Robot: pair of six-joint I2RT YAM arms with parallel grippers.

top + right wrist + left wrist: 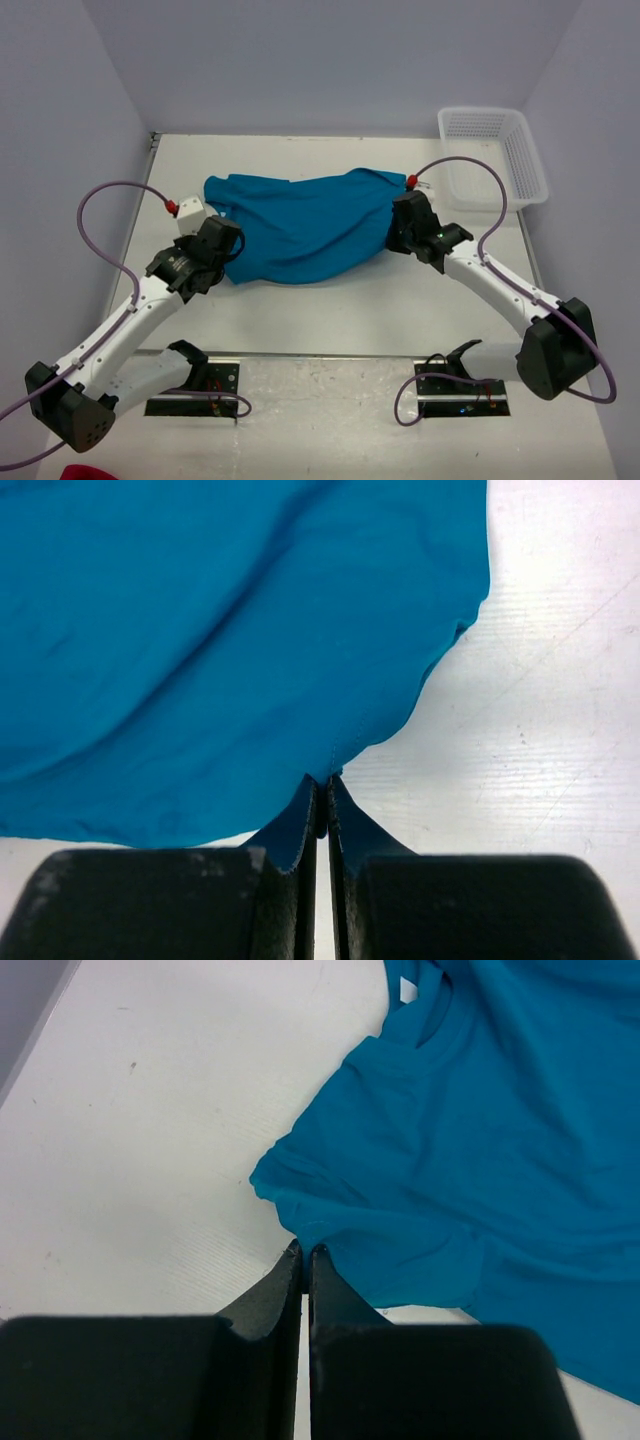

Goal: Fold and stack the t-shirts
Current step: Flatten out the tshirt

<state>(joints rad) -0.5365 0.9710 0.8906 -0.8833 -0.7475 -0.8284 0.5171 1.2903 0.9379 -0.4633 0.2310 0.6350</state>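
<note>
Pinching the teal t-shirt (300,225) at two edges, both arms sit well above the table (330,320) in the middle of the overhead view. The t-shirt lies bunched and wrinkled across the centre of that frame, not yet folded. The right gripper (322,785) has its jaws closed tight on a corner of cloth, which pulls into a small peak at the fingertips at the bottom centre of the right wrist view. The left gripper (304,1255) is closed just as far at the bottom centre of its own view. A hem edge runs right down to its tips and looks caught between them, though the bite is so thin that I cannot be wholly sure. A white basket (495,155) stands at the upper right of the overhead view, apart from the shirt.

The step in hand looks like spreading the shirt flat before the first fold. To do it well, both arms should lift a little and draw apart together, toward the left and right edges of the frame, at a matched pace so that neither thin pinch slips. The pull should be just enough to take out the creases in the middle. The cloth should then go down evenly so that it lies smooth. The left hold seems the weaker one, so it is worth confirming that it carries cloth before pulling hard.
</note>
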